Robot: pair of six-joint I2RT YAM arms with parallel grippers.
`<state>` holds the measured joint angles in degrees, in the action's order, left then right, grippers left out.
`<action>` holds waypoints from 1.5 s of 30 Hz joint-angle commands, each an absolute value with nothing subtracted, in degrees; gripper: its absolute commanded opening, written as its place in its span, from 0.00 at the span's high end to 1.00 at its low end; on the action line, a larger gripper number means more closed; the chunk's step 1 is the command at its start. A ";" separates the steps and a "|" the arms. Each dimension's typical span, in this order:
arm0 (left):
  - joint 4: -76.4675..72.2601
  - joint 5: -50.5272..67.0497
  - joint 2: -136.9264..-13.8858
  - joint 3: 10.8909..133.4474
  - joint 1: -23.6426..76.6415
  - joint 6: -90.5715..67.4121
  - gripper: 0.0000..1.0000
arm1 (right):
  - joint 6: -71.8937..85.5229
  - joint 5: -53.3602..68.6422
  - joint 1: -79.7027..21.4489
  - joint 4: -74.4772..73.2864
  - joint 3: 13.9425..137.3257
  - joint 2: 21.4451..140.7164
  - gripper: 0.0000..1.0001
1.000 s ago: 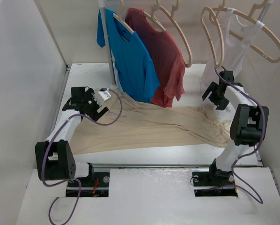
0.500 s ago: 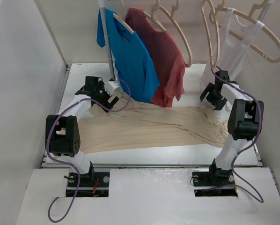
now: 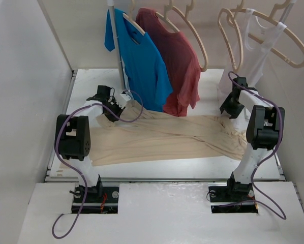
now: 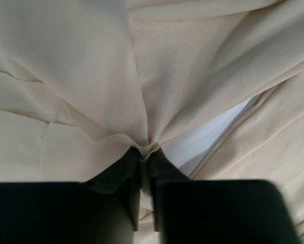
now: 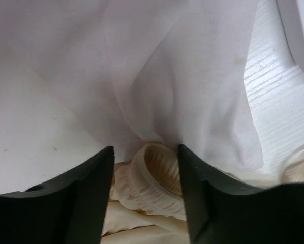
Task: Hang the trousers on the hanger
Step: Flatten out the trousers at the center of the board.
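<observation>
The beige trousers (image 3: 162,137) lie spread across the white table (image 3: 208,86). My left gripper (image 3: 122,101) is at their far-left end, shut on a pinched fold of the fabric (image 4: 146,152). My right gripper (image 3: 229,109) is at their right end under the white vest (image 3: 253,51). In the right wrist view its fingers (image 5: 146,150) stand apart, with the gathered elastic waistband (image 5: 157,178) between them and the vest (image 5: 167,76) draped just behind. A bare pale wooden hanger (image 3: 240,48) hangs above the right gripper.
A blue T-shirt (image 3: 142,66) and a dull red T-shirt (image 3: 180,66) hang on similar hangers from the rail, their hems reaching down to the trousers. A metal pole (image 3: 120,61) stands at the back left. White walls close both sides.
The left gripper moved right and further back to the trousers' far-left end and shut on the fabric. The right gripper's jaws narrowed around the waistband, and its arm stayed nearly in place.
</observation>
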<state>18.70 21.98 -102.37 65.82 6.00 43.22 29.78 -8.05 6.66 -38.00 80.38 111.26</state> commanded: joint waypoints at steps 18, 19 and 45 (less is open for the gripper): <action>24.61 23.91 -98.08 70.93 -0.79 45.35 0.54 | 28.48 -9.15 4.66 -41.04 84.37 106.26 1.00; 24.61 23.91 -98.09 70.93 -0.27 45.35 0.61 | 28.48 -9.14 4.66 -41.04 84.37 106.26 1.00; 16.44 22.24 -102.48 70.40 2.90 38.23 0.71 | 26.89 -8.70 4.13 -39.46 83.06 101.95 1.00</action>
